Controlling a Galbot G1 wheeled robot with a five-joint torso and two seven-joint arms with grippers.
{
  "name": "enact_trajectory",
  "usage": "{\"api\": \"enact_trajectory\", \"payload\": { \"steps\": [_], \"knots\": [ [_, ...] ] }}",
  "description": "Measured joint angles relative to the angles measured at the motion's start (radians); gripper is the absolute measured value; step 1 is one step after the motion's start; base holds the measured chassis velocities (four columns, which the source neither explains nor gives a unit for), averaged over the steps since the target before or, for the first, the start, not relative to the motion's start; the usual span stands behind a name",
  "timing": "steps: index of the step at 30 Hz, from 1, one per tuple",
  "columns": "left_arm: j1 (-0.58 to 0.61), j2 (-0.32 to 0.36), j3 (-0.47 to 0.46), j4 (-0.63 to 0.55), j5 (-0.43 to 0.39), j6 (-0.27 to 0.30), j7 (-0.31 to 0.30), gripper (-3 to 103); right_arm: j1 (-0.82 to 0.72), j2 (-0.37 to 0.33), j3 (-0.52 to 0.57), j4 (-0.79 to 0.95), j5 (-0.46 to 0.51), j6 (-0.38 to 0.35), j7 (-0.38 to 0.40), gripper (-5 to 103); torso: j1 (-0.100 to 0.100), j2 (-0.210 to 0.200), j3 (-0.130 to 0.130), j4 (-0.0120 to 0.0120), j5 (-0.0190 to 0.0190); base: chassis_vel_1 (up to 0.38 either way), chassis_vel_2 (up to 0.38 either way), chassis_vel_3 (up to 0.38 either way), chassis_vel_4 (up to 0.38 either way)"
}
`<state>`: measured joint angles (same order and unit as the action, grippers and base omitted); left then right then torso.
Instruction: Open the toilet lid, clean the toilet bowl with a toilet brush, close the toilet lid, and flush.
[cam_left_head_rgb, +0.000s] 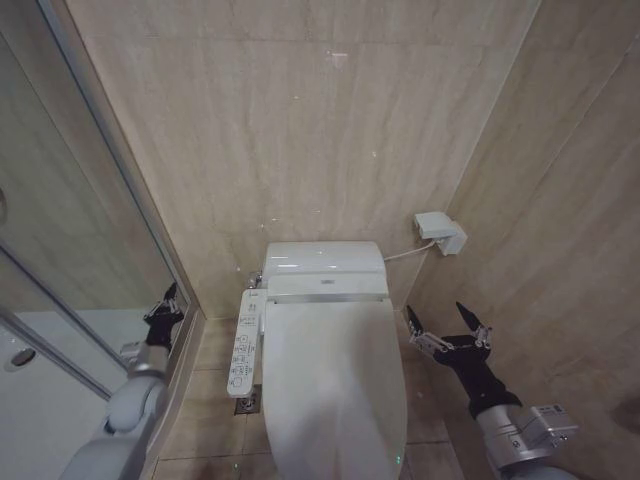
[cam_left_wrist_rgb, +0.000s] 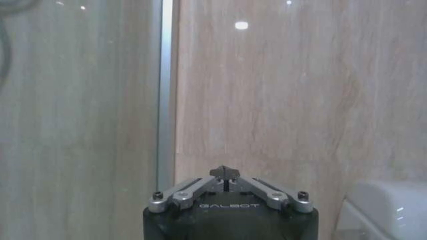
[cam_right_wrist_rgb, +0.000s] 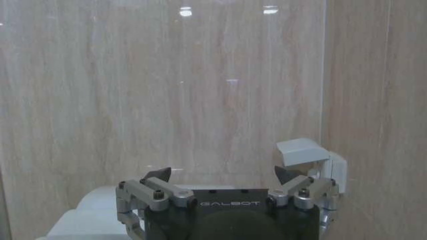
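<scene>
On your far left a glass shower partition (cam_left_head_rgb: 70, 250) with a metal frame runs back to the tiled rear wall (cam_left_head_rgb: 300, 130). Your left tool (cam_left_head_rgb: 166, 303) hangs low beside that partition, above the floor (cam_left_head_rgb: 205, 400) and well to the left of the toilet; in the left wrist view (cam_left_wrist_rgb: 225, 174) its fingers meet at a point, so it is closed and grips nothing, and it faces the wall next to the metal frame strip. Moving right, the long white button panel (cam_left_head_rgb: 244, 345) sits along the left edge of the toilet bowl (cam_left_head_rgb: 262, 420), with a small floor drain (cam_left_head_rgb: 246, 402) just below it. The toilet lid (cam_left_head_rgb: 335, 385) lies flat and closed over the bowl, its hinge end against the white tank section (cam_left_head_rgb: 322, 260) that stands at the rear wall. A thin cable (cam_left_head_rgb: 405, 252) leads from the tank to a small white box (cam_left_head_rgb: 441, 232) fixed on the right-hand wall. Your right tool (cam_left_head_rgb: 447, 322) hovers just to the right of the lid's right edge, not touching it; its two dark fingers stand spread wide apart, open and empty, which the right wrist view (cam_right_wrist_rgb: 223, 176) confirms, with the white wall box (cam_right_wrist_rgb: 312, 157) beyond the tool.
</scene>
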<state>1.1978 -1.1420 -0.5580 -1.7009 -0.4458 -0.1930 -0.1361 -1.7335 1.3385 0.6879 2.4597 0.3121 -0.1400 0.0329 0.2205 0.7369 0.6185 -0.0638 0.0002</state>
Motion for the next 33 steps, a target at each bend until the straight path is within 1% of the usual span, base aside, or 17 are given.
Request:
{"api": "enact_trajectory", "payload": {
  "steps": [2, 3, 4, 5, 7, 8, 10, 11, 12, 14, 15, 16, 19, 20, 26, 31, 33],
  "knots": [
    [0.08, -0.019, -0.036, -0.096, 0.004, 0.008, -0.008, 0, 0.0, 0.0, 0.0, 0.0, 0.0, 0.0, 0.0, 100, 0.0, 0.0, 0.0, -0.0002, -0.0003, 0.0, 0.0, 0.0, 0.0],
    [0.08, -0.019, -0.036, -0.096, 0.004, 0.008, -0.008, 0, 0.0, 0.0, 0.0, 0.0, 0.0, 0.0, 0.0, 100, 0.0, 0.0, 0.0, -0.0002, -0.0003, 0.0, 0.0, 0.0, 0.0],
    [0.109, -0.029, -0.048, -0.129, 0.009, 0.008, -0.01, 0, 0.0, 0.0, 0.0, 0.0, 0.0, 0.0, 0.0, 100, 0.0, 0.0, 0.0, -0.0003, 0.0001, 0.0, 0.0, 0.0, 0.0],
    [0.143, -0.044, -0.058, -0.164, 0.017, 0.008, -0.011, 0, 0.0, 0.0, 0.0, 0.0, 0.0, 0.0, 0.0, 100, 0.0, 0.0, 0.0, 0.0002, 0.0002, 0.0, 0.0, 0.0, 0.0],
    [0.205, -0.078, -0.078, -0.223, 0.044, 0.004, -0.014, 0, 0.0, 0.0, 0.0, 0.0, 0.0, 0.0, 0.0, 100, 0.0, 0.0, 0.0, -0.0002, -0.0004, 0.0, 0.0, 0.0, 0.0],
    [0.205, -0.078, -0.078, -0.223, 0.044, 0.004, -0.014, 0, 0.0, 0.0, 0.0, 0.0, 0.0, 0.0, 0.0, 100, 0.0, 0.0, 0.0, -0.0002, -0.0004, 0.0, 0.0, 0.0, 0.0],
    [0.271, -0.116, -0.094, -0.27, 0.089, -0.016, -0.044, 0, 0.0, 0.0, 0.0, 0.0, 0.0, 0.0, 0.0, 100, 0.0, 0.0, 0.0, -0.0004, 0.0003, 0.0, 0.0, 0.0, 0.0],
    [0.322, -0.143, -0.101, -0.295, 0.118, -0.029, -0.055, 0, 0.0, 0.0, 0.0, 0.0, 0.0, 0.0, 0.0, 100, 0.0, 0.0, 0.0, 0.0, -0.0003, 0.0, 0.0, 0.0, 0.0],
    [0.366, -0.163, -0.107, -0.317, 0.134, -0.042, -0.058, 0, 0.0, 0.0, 0.0, 0.0, 0.0, 0.0, 0.0, 100, 0.0, 0.0, 0.0, -0.0002, -0.0003, 0.0, 0.0, 0.0, 0.0],
    [0.394, -0.174, -0.11, -0.33, 0.143, -0.052, -0.059, 0, 0.0, 0.0, 0.0, 0.0, 0.0, 0.0, 0.0, 100, 0.0, 0.0, 0.0, 0.0, -0.0001, 0.0, 0.0, 0.0, 0.0],
    [0.434, -0.192, -0.115, -0.346, 0.161, -0.069, -0.059, 0, 0.0, 0.0, 0.0, 0.0, 0.0, 0.0, 0.0, 100, 0.0, 0.0, 0.0, 0.0003, -0.0002, 0.0, 0.0, 0.0, 0.0],
    [0.459, -0.204, -0.12, -0.361, 0.174, -0.081, -0.059, 0, 0.0, 0.0, 0.0, 0.0, 0.0, 0.0, 0.0, 100, 0.0, 0.0, 0.0, 0.0, -0.0002, 0.0, 0.0, 0.0, 0.0],
    [0.479, -0.21, -0.124, -0.376, 0.182, -0.089, -0.058, 0, 0.0, 0.0, 0.0, 0.0, 0.0, 0.0, 0.0, 100, 0.0, 0.0, 0.0, 0.0, -0.0001, 0.0, 0.0, 0.0, 0.0],
    [0.504, -0.213, -0.126, -0.399, 0.188, -0.096, -0.051, 0, 0.0, 0.0, 0.0, 0.0, 0.0, 0.0, 0.0, 100, 0.0, 0.0, 0.0, -0.0001, 0.0, 0.0, 0.0, 0.0, 0.0],
    [0.55, -0.208, -0.119, -0.461, 0.204, -0.098, -0.043, 0, 0.0, 0.0, 0.0, 0.0, 0.0, 0.0, 0.0, 100, 0.0, 0.0, 0.0, -0.0003, -0.0001, 0.0, 0.0, 0.0, 0.0],
    [0.567, -0.235, -0.119, -0.501, 0.223, -0.089, -0.037, 0, 0.0, 0.0, 0.0, 0.0, 0.0, 0.0, 0.0, 100, 0.0, 0.0, 0.0, -0.0001, -0.0001, 0.0, 0.0, 0.0, 0.0],
    [0.584, -0.266, -0.113, -0.549, 0.238, -0.078, -0.035, 0, 0.0, 0.0, 0.0, 0.0, 0.0, 0.0, 0.0, 100, 0.0, 0.0, 0.0, -0.0001, -0.0001, 0.0, 0.0, 0.0, 0.0]
  ]
}}
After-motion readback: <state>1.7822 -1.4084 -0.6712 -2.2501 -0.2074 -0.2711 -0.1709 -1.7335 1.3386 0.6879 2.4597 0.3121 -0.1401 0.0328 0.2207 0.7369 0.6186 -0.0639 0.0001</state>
